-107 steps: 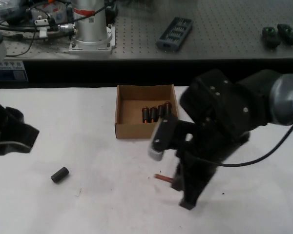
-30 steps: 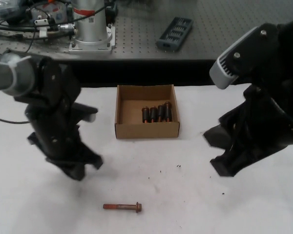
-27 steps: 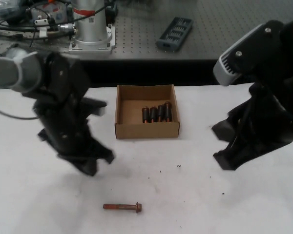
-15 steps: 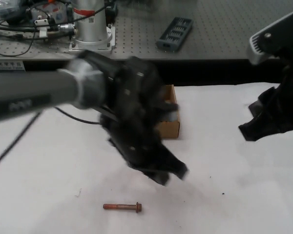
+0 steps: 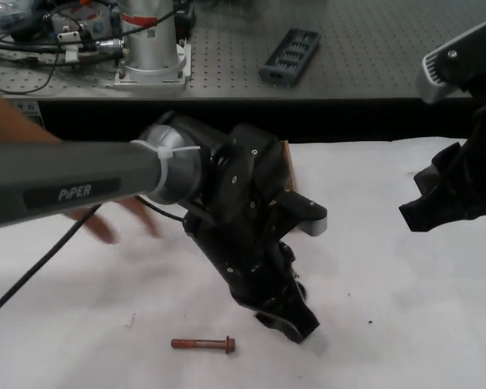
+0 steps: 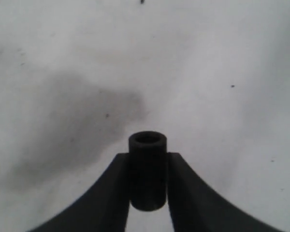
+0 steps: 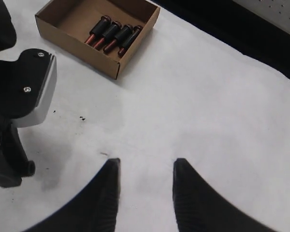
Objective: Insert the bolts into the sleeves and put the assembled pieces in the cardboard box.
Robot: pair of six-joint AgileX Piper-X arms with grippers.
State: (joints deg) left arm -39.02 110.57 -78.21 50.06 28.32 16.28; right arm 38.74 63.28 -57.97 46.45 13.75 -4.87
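Bolt (image 5: pixel 202 344) lies flat on the surface (image 5: pixel 373 275), long axis side to side, head pointing right. Just right of it, the left pincer (image 6: pixel 148 159) is clamped on a sleeve (image 6: pixel 147 186), bore pointing out past the tips. The right pincer (image 7: pixel 146 164) is spread open with nothing in it.

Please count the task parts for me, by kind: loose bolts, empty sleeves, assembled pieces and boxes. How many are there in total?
Loose copper-coloured metal bolt: 1
Empty black cylindrical sleeve: 1
Assembled bolt-and-sleeve pieces: 4
Brown cardboard box: 1
Total: 7
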